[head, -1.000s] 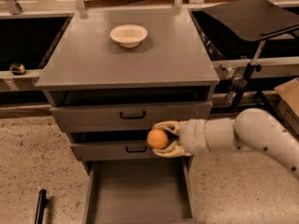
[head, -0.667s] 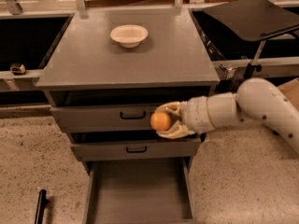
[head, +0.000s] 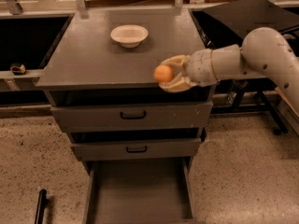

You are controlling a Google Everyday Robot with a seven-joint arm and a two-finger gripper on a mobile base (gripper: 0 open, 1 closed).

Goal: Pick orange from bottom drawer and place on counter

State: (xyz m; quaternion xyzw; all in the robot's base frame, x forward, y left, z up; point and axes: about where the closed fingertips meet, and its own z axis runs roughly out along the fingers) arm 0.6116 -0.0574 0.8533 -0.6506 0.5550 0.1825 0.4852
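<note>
My gripper [head: 169, 73] is shut on the orange [head: 163, 73], a small round orange fruit held between its two cream fingers. It hovers at the front right edge of the counter [head: 93, 55], the flat grey top of the cabinet. The white arm reaches in from the right. The bottom drawer [head: 140, 190] is pulled open below, and its grey floor shows nothing on it.
A cream bowl [head: 129, 34] sits near the back of the counter. Two upper drawers with black handles [head: 133, 115] are shut. A black tilted tray [head: 252, 13] on a stand is at the right. A black bar [head: 40, 206] lies on the floor at the lower left.
My gripper has risen with the orange from in front of the upper drawers to the level of the counter's front edge.
</note>
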